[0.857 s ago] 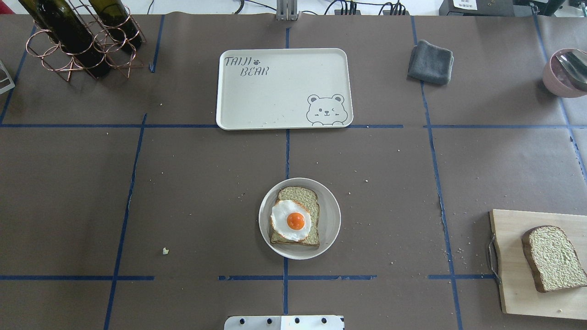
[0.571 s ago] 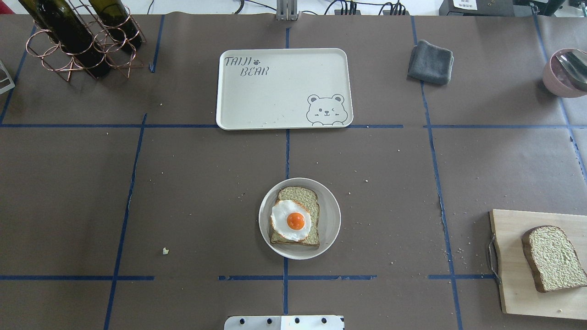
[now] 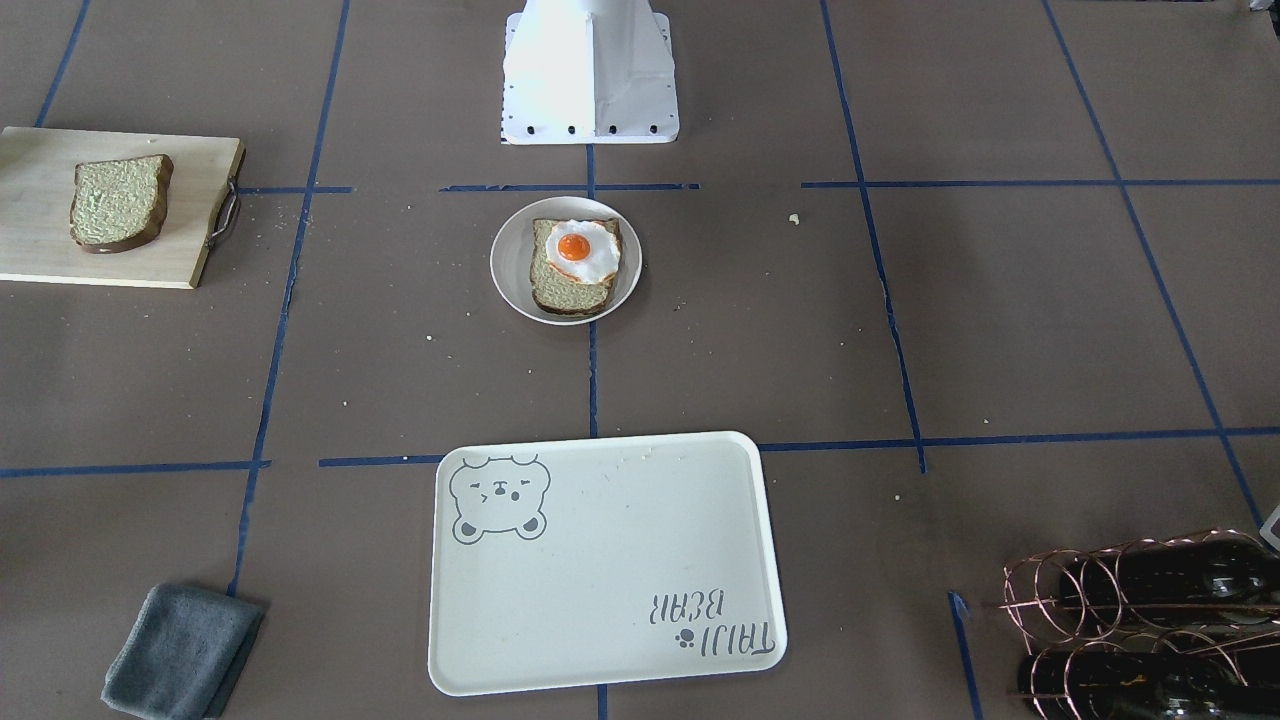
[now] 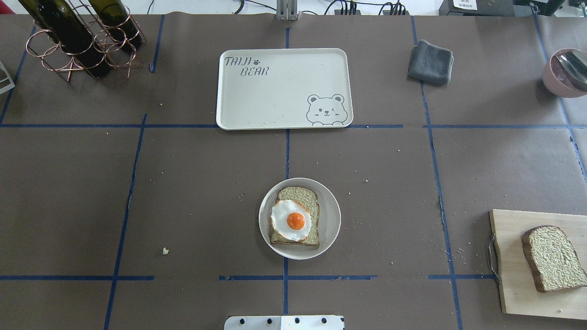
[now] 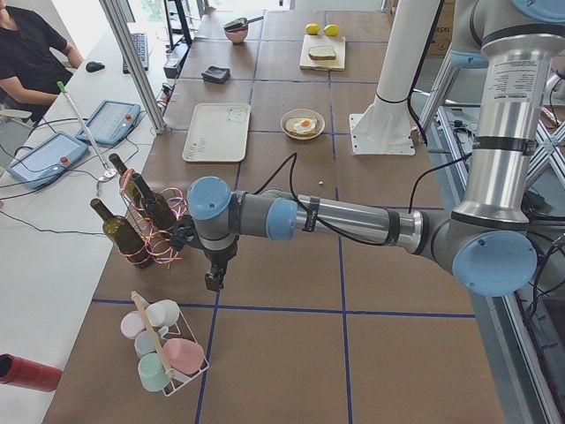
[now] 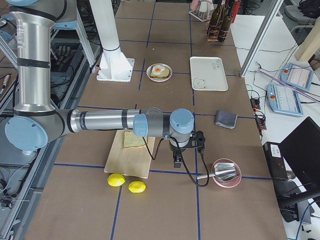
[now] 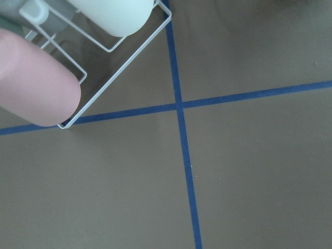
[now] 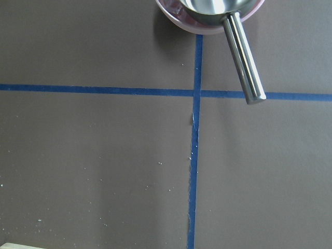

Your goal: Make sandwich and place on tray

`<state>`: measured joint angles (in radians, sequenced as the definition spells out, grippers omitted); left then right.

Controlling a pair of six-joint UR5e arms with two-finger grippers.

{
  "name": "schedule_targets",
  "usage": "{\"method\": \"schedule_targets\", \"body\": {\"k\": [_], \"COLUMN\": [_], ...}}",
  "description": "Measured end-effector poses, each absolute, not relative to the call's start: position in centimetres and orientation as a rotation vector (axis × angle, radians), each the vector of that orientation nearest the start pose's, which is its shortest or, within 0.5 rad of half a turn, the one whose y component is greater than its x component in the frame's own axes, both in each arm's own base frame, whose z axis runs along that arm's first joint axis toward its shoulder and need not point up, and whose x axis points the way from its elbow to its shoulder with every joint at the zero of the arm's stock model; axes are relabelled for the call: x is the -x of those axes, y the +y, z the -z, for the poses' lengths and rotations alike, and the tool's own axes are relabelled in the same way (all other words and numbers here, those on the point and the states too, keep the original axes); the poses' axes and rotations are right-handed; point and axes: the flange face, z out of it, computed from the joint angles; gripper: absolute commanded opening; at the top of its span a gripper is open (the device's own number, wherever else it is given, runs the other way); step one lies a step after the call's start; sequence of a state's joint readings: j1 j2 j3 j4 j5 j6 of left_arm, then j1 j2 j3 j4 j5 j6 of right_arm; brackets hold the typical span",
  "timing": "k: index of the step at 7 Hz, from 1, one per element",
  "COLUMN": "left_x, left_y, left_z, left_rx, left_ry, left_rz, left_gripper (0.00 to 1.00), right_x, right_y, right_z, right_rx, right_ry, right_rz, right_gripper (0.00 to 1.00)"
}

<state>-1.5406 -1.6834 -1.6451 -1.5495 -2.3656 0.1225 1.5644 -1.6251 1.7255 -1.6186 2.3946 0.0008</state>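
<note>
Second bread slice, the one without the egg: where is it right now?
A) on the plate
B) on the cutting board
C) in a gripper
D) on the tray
B: the bare slice lies flat on the cutting board, apart from the plate with the egg-topped slice.

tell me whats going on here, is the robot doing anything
Nothing is being handled right now. One bread slice with a fried egg on top sits on a plate mid-table. The second slice lies on the cutting board at the robot's right. The tray has no food on it yet. The left gripper and right gripper hang above the table at opposite ends, the right one near the cutting board.
</note>
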Motion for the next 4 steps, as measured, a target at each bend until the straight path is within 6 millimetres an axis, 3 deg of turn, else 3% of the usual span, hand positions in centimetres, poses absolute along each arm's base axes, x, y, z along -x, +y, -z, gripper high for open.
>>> {"method": "schedule_targets", "body": {"k": [2, 4], "left_x": [-0.2, -4.6], "left_y": [-56.5, -57.1], "left_z": [-52.7, -50.3], "left_rx": [-0.295, -0.394], "left_ry": [0.795, 0.806], "left_rz": [-0.343, -0.457], "left_gripper": [1.00, 1.00], "right_x": [-4.9, -3.1], "right_y": [-49.6, -50.1], "right_z": [-58.0, -57.4], "right_rx": [-0.109, -0.085], "right_ry": [-0.826, -0.858], "right_rz": [0.070, 0.060], "right_gripper": [1.00, 1.00]}}
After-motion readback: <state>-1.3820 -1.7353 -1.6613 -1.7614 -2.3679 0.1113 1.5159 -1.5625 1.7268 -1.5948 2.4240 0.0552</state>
